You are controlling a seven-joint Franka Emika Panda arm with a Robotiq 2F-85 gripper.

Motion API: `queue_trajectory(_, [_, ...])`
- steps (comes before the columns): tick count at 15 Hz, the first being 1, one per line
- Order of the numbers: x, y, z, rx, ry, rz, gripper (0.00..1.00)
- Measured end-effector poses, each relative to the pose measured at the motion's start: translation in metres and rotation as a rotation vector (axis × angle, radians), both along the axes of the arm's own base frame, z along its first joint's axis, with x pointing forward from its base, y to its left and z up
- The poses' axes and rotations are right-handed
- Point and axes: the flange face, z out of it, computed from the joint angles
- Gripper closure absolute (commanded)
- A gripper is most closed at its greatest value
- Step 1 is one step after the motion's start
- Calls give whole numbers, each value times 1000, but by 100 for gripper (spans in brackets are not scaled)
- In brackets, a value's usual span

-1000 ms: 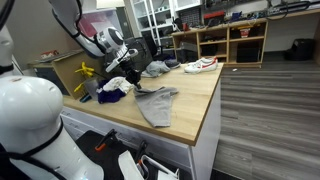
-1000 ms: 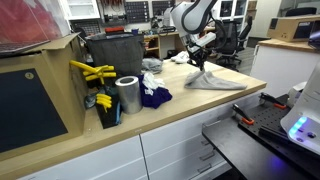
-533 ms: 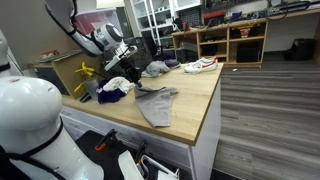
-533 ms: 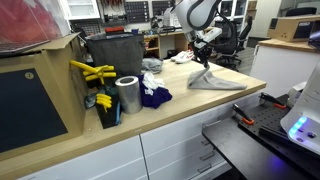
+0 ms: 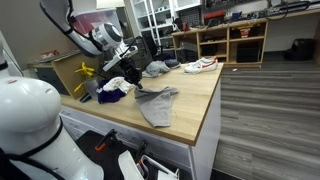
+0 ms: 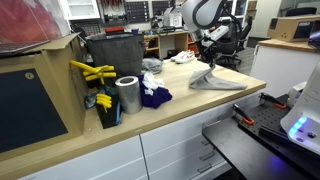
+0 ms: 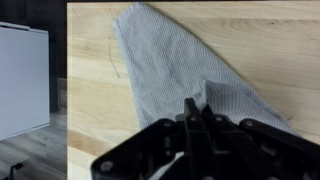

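The Robotiq gripper hangs low over the wooden countertop with its fingers pressed together on a fold of the grey cloth. In that exterior view the pinched bit rises into a small peak under the fingertips, while the rest of the cloth lies flat on the wood.

The wrist view looks down at a slant. The gripper comes in from the bottom of that view, its jaws closed narrow on the striped grey cloth, which spreads away in a long wedge across the countertop.

In an exterior view the grey cloth lies near one long edge of the countertop, short of the corner, with the gripper at the end of the cloth nearest the clutter.

That clutter sits further along the counter:
- a crumpled dark blue cloth
- a shiny metal can
- some yellow clamps
- a dark bin

A pale bundle of fabric and a pair of white sneakers lie by the opposite edge, well apart from the gripper.
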Motion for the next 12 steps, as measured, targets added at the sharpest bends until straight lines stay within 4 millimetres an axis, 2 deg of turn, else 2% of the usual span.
queue_trajectory(7, [-15,-28,7,8,35,32,99])
queue_trajectory(12, [-25,-41,10,18,69,93,99])
